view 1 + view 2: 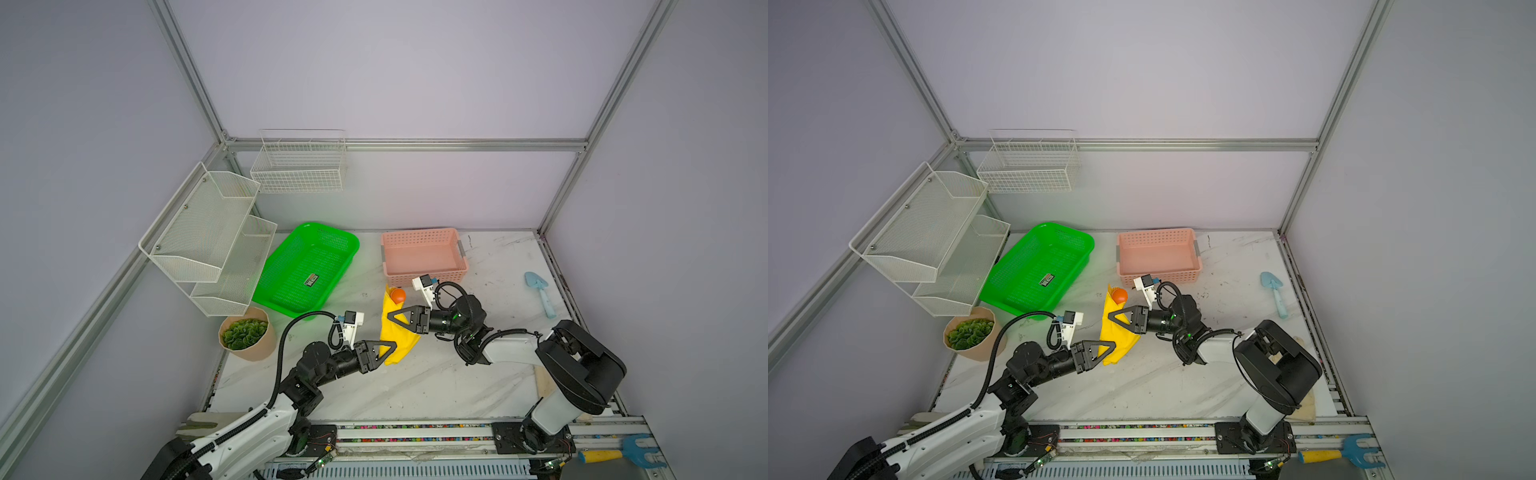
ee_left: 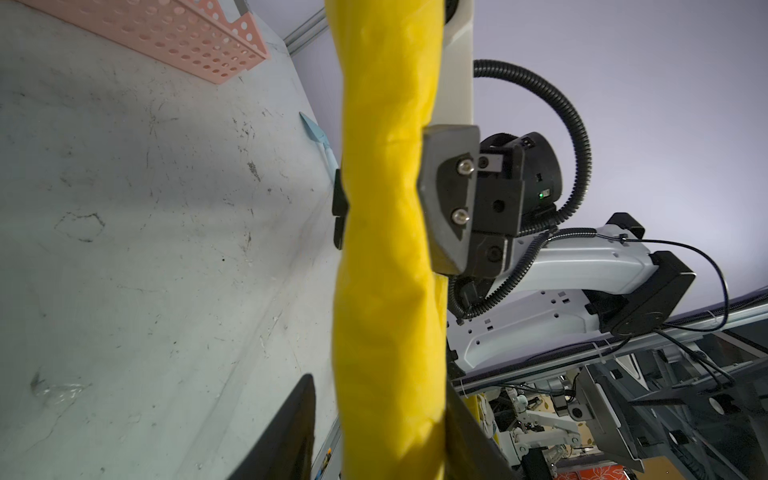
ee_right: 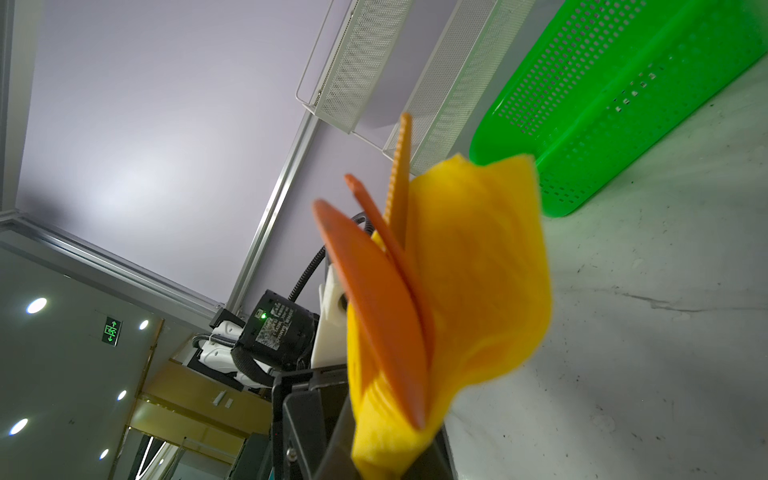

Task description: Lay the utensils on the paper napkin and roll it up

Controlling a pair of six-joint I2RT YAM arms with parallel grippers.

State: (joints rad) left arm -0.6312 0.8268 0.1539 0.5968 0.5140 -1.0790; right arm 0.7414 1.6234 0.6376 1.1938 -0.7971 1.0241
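Slanting across mid-frame in both top views, the soft, light paper napkin (image 1: 394, 336) wraps the stiff utensils (image 1: 398, 295). The right gripper (image 1: 390, 318) pinches its middle; the left gripper (image 1: 392, 345), seemingly slack, brackets the lower end, best gripped gently.

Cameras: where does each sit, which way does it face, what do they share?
Top views: high in front, facing down and back; both arms show, left gripper and right gripper.
Left wrist: left arm, facing the right gripper shut on the paper napkin; own fingers show.
Right wrist: right arm, facing the utensils poking from the paper napkin; own jaws show.
Shared: the paper napkin, in all four.
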